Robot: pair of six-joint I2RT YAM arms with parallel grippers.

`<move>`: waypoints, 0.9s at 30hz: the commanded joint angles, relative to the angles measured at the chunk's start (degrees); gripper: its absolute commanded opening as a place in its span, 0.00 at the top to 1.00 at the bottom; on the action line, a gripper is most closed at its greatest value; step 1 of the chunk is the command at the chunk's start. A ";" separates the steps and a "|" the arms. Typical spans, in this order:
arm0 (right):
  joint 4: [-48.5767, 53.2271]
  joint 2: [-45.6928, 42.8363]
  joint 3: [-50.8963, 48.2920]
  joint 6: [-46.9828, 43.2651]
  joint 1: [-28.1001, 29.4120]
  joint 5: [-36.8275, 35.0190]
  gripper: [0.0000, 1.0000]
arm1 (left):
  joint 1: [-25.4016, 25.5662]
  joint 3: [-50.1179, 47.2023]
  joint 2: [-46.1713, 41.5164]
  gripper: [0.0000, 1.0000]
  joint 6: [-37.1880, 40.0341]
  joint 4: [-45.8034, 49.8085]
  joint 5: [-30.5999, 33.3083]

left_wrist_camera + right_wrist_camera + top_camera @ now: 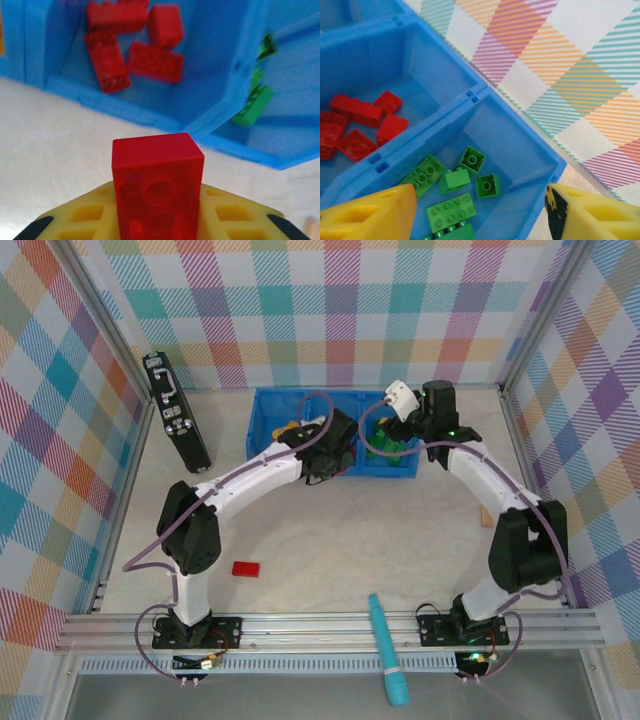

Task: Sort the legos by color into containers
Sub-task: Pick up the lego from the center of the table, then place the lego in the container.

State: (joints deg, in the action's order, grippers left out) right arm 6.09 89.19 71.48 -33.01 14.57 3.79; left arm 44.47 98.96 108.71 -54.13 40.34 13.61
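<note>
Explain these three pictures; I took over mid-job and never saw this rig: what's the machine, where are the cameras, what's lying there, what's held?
Two robot arms, bolted to a table. The wide picture looks down from above and behind them; the other two come from a camera on each wrist. The left gripper is shut on a red brick near the blue tray, facing its red bricks. The right gripper is open above the green bricks. On the table lie a loose red brick, a teal tool and a black device.
</note>
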 commanded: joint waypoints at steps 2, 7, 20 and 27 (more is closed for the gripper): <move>6.01 -7.92 -3.25 8.33 -0.33 9.76 0.22 | -2.83 2.34 0.42 0.68 9.40 -3.21 3.16; 12.02 -16.61 -6.20 18.16 -0.33 17.08 0.01 | -5.67 5.36 5.12 0.67 12.89 -8.16 4.50; 39.35 -27.06 5.61 30.70 -0.33 22.09 0.01 | -7.99 18.18 20.28 0.62 18.31 -8.59 3.32; 46.82 -29.50 16.27 30.93 -0.24 24.86 0.01 | -8.08 19.77 23.96 0.59 17.29 -8.70 1.83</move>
State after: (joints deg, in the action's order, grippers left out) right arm 47.18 61.32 83.99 -4.12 14.57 25.61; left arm 36.27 116.64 131.46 -37.63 31.31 15.94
